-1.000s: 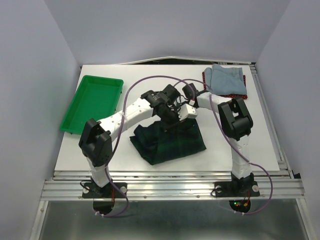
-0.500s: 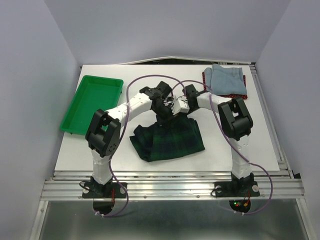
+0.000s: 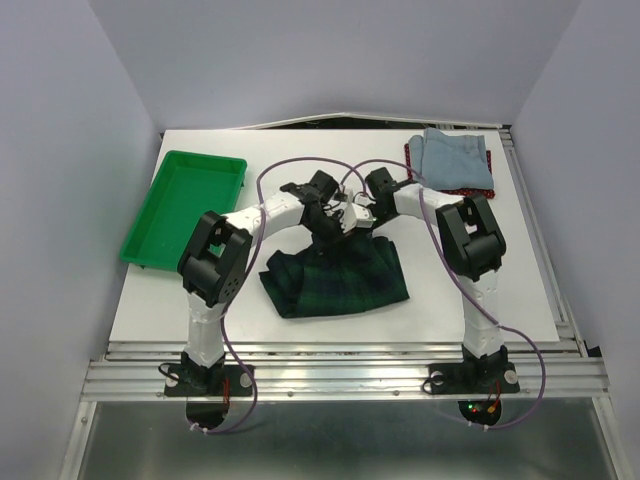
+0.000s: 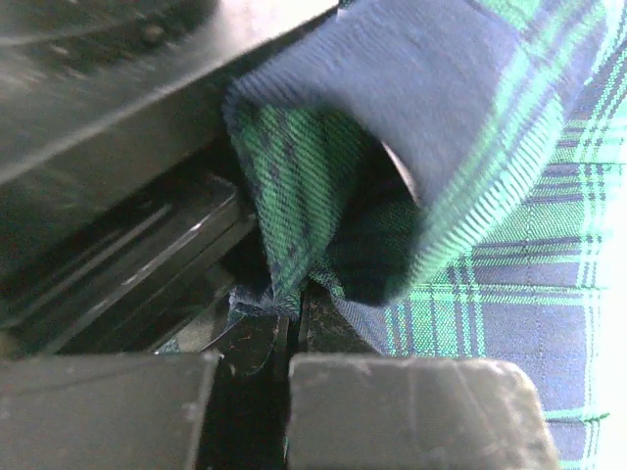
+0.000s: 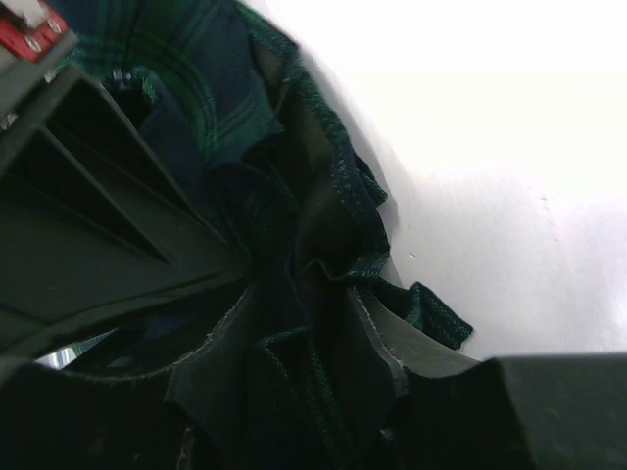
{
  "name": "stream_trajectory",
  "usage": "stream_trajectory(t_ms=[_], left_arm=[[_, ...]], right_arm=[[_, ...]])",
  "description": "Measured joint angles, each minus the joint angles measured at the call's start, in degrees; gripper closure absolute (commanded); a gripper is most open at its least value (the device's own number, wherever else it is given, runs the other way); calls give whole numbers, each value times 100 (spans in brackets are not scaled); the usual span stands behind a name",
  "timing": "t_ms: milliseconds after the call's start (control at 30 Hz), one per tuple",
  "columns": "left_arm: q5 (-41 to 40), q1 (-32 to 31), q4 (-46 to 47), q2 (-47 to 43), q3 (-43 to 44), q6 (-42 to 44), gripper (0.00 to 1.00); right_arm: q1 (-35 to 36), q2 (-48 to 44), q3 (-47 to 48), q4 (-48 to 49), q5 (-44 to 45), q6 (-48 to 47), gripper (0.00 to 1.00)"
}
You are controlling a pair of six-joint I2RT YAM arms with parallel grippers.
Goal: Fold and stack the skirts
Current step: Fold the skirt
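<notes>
The dark green-and-navy plaid skirt (image 3: 338, 283) lies at the table's middle, its far edge lifted. My left gripper (image 3: 333, 222) and right gripper (image 3: 354, 217) meet side by side at that far edge. In the left wrist view the gripper (image 4: 292, 328) is shut on a fold of plaid cloth (image 4: 294, 196). In the right wrist view the gripper (image 5: 313, 392) is partly open around bunched plaid cloth (image 5: 323, 225). The folded light blue denim skirt (image 3: 455, 160) lies on the red dotted skirt (image 3: 464, 190) at the back right.
The bright green plastic tray (image 3: 185, 205) lies at the table's left side. The white table top (image 3: 500, 270) ends at a metal rail at the near edge. Purple cables loop over both arms.
The left gripper has moved down with the plaid skirt's edge in it. The skirt's near edge has drawn back a little. The left arm's elbow has swung right.
</notes>
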Motion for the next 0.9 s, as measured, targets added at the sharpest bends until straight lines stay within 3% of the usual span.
stream_trajectory(t_ms=[233,500,733,767,867,900], left_arm=[[52,122,474,2,-330,-127,92],[-87,164,942,125,-363,-289,64],[-197,188,1003,160,-326,-330,58],[-199,190,968,184,-289,-330,50],[-275,221,820,240,-101,-348,40],[-295,245,765,247,-48,-358,22]], right_arm=[[-103,20,295,-15,750,887,43],[-929,-195,310,55,1316,2170,37],[-1491,-796,310,61,1698,2583,31],[-1497,-905,310,59,1692,2599,31],[-1495,-1414,308,61,1646,2616,32],[-1495,-1567,302,68,1635,2616,32]])
